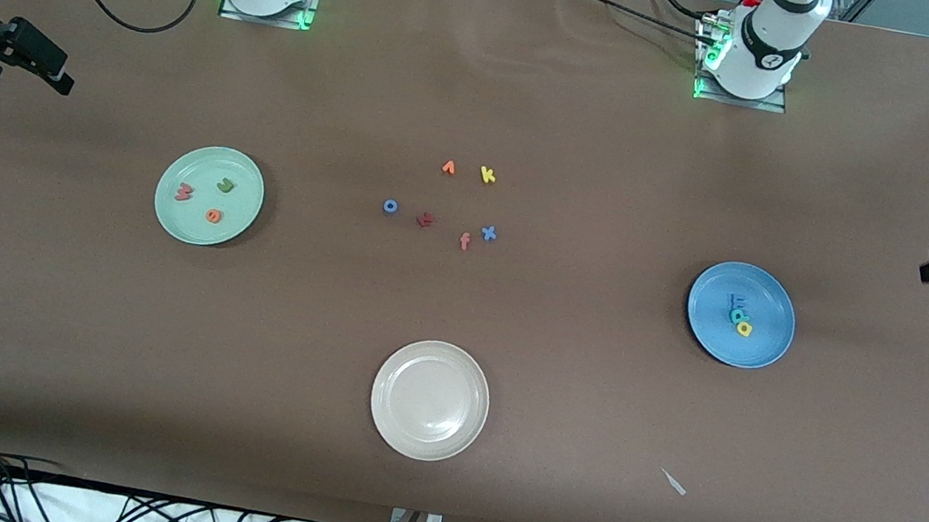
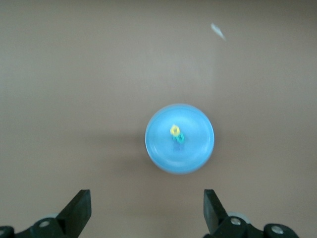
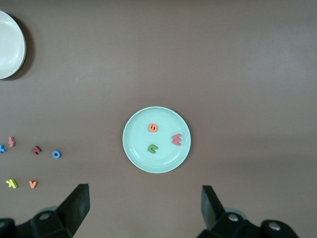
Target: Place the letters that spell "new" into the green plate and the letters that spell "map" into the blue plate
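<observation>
The green plate [image 1: 202,167] lies toward the right arm's end of the table. In it are the pinkish-red "w" [image 1: 184,191], the olive-green "n" [image 1: 226,186] and the orange "e" [image 1: 213,215]. The blue plate [image 1: 770,298] lies toward the left arm's end and holds the blue "m" [image 1: 736,300], teal "a" [image 1: 737,315] and yellow "p" [image 1: 744,328]. High over the table beside the green plate [image 3: 141,161], my right gripper [image 3: 143,208] hangs open and empty. My left gripper [image 2: 147,210] is likewise open and empty, high up beside the blue plate [image 2: 200,148].
Loose letters lie mid-table: an orange wedge [image 1: 448,167], yellow "k" [image 1: 487,175], blue "o" [image 1: 390,207], a dark red letter [image 1: 425,219], orange "f" [image 1: 465,242], blue "x" [image 1: 488,232]. A beige plate [image 1: 430,399] lies nearer the front camera, with a white scrap [image 1: 674,482] beside it.
</observation>
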You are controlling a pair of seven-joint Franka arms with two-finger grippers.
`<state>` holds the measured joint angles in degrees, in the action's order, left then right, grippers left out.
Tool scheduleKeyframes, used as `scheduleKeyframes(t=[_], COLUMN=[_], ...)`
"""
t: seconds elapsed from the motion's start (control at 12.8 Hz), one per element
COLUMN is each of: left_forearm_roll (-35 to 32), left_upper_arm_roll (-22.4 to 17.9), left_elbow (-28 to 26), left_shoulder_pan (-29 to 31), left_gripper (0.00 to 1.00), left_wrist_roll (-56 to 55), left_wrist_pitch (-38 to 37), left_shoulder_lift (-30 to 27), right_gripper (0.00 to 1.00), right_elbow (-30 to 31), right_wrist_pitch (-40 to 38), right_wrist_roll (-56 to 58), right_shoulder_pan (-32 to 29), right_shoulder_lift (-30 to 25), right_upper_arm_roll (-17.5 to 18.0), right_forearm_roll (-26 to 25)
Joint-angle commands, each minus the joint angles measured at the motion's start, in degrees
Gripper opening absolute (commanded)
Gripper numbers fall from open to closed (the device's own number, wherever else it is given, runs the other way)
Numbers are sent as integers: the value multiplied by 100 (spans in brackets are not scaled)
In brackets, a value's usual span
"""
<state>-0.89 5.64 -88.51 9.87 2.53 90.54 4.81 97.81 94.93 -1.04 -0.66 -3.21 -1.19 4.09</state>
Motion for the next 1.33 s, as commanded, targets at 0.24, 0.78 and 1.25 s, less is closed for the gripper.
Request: scheduleKeyframes(t=[0.24,0.78,1.25], left_forearm_roll=[186,185,185], left_upper_arm_roll=[-99,-81,-81], left_elbow=[-290,-307,-307], left_shoulder_pan=[-169,-213,-222], left_gripper=[100,100,100], left_wrist_roll=[-122,-121,-121], left_wrist_pitch=[-229,-238,-256], left_shoulder_lift=[-86,-15,29], right_gripper=[100,100,100], right_elbow=[-686,-324,-289], right_wrist_pitch=[-520,-247,17], right_wrist_roll=[69,95,112], right_shoulder_pan=[-101,-92,-92], right_shoulder_lift=[437,277,286], right_upper_arm_roll=[102,84,111], right_forearm_roll=[-58,-58,-260])
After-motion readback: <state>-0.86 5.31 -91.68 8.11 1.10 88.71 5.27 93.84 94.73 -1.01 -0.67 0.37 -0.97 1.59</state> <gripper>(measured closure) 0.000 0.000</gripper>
